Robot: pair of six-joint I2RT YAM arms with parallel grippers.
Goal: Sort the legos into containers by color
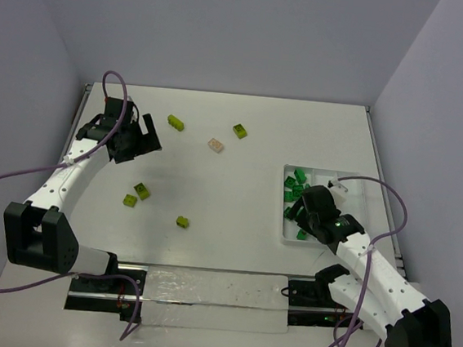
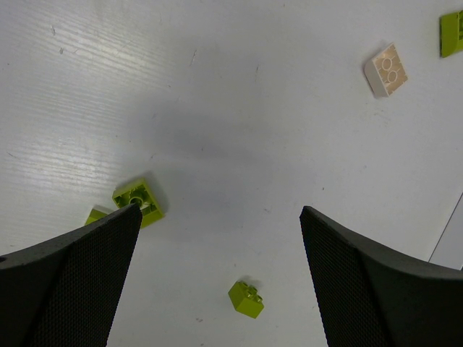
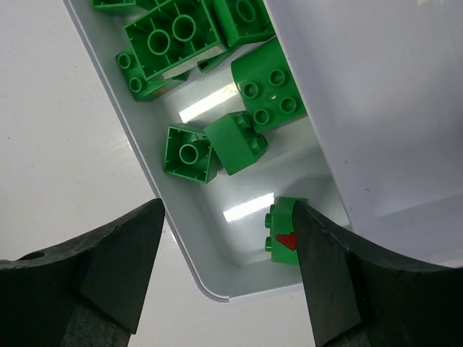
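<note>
Right gripper (image 3: pixel 228 217) hangs with fingers spread over green legos (image 3: pixel 235 141) in the tray (image 3: pixel 189 249). Left gripper (image 2: pixel 221 213), spread too, should grab a yellow-green lego (image 2: pixel 246 299).

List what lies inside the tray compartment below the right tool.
Only dark green legos lie on the tray floor there. The right tool, open, covers part of the compartment's near end.

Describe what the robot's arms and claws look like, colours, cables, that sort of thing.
The left arm and right arm are white links with black joints and blocky black bases, each trailed by a purple-grey cable. A small green light glows near the right wrist. The left claw has black wedge fingers with a fine mesh texture; the right claw has smoother dark ones.
</note>
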